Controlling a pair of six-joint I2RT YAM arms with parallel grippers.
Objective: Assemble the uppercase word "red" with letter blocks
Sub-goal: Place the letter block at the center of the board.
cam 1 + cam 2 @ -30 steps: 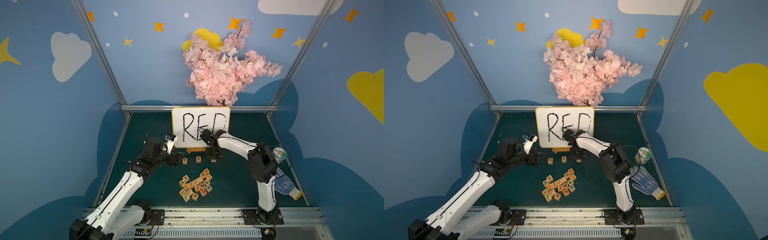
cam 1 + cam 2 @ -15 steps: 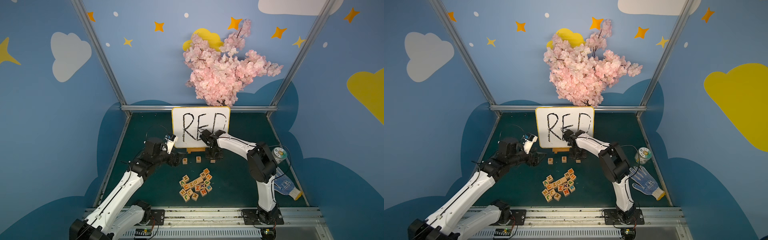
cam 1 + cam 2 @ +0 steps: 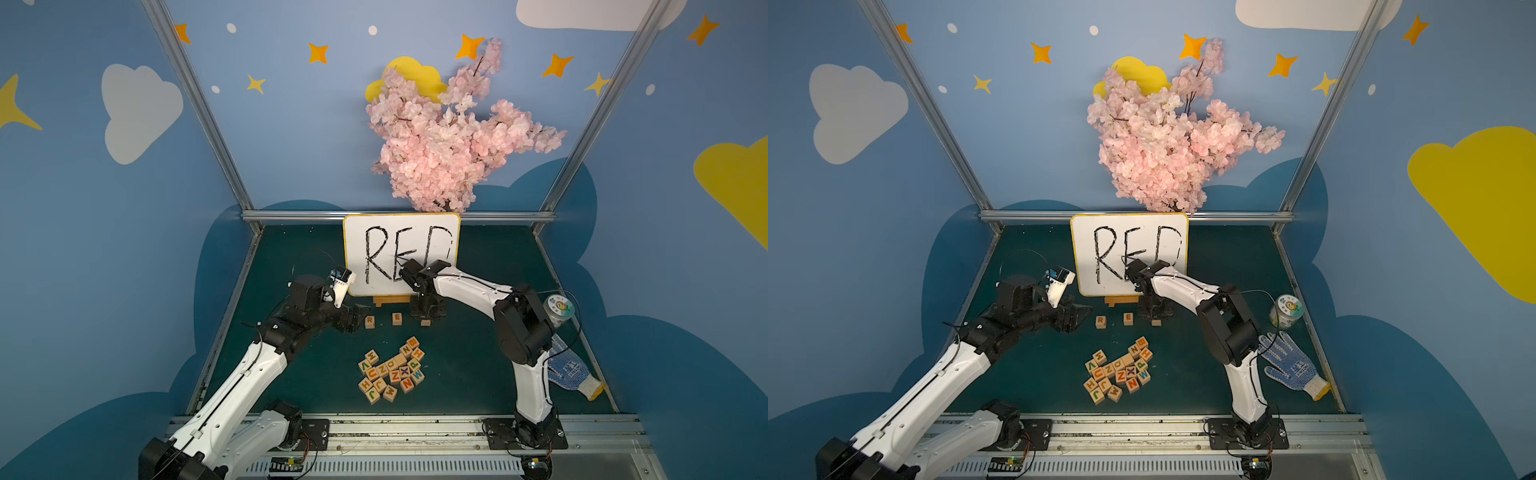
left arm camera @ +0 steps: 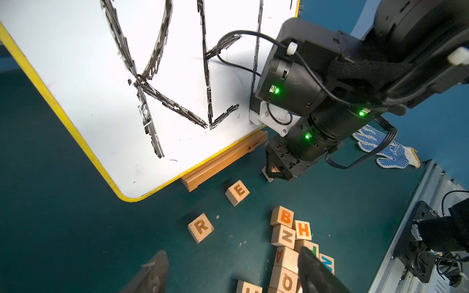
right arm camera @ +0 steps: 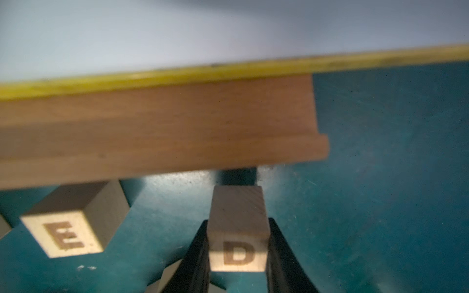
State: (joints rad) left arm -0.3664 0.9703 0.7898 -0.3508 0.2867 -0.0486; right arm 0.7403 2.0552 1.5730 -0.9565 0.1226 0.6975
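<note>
Two letter blocks lie side by side on the green mat in front of the whiteboard: the R block [image 3: 369, 321] [image 4: 201, 226] and, to its right, the E block [image 3: 397, 318] [image 5: 68, 238]. Right of the E, my right gripper [image 3: 426, 316] [image 5: 238, 223] points down and is shut on the D block [image 5: 238, 253] [image 3: 424, 322], held low at the mat. Whether it touches the mat I cannot tell. My left gripper [image 3: 362, 309] [image 4: 232, 253] hovers just left of the R block, open, with nothing between its fingers.
The yellow-rimmed whiteboard [image 3: 357, 232] stands on a wooden stand [image 3: 390, 300] just behind the row. A pile of several spare letter blocks [image 3: 392, 370] lies nearer the front. A blue dotted glove [image 3: 1289, 365] and a small jar [image 3: 1284, 309] sit at the right.
</note>
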